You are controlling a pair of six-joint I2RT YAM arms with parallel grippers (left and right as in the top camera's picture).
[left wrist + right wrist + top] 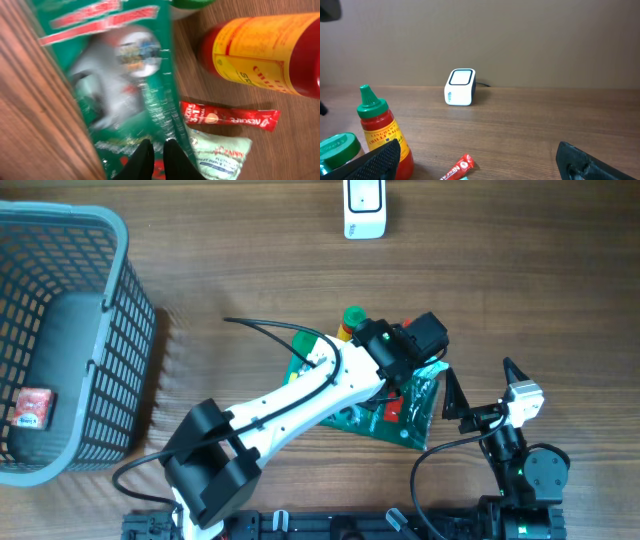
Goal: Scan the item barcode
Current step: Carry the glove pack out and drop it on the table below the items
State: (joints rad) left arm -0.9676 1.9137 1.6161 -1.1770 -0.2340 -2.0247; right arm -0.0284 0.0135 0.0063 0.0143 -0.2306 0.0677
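A green foil packet (120,65) hangs blurred in front of my left gripper (156,160), its lower end at the fingertips. The jaws stand only a sliver apart, and I cannot tell whether they still pinch it. From overhead, the packet (418,408) slants down to the table under the left gripper (400,370). The white barcode scanner (364,208) stands at the table's far edge and also shows in the right wrist view (460,87). My right gripper (480,383) waits wide open beside the packet, holding nothing (477,152).
A red chilli sauce bottle (265,55) with a green cap (352,317), a red Nescafe sachet (230,117), a pale green tissue pack (220,152) and a green lid (337,147) cluster around the packet. A grey basket (120,240) at far left holds a small red item (32,408).
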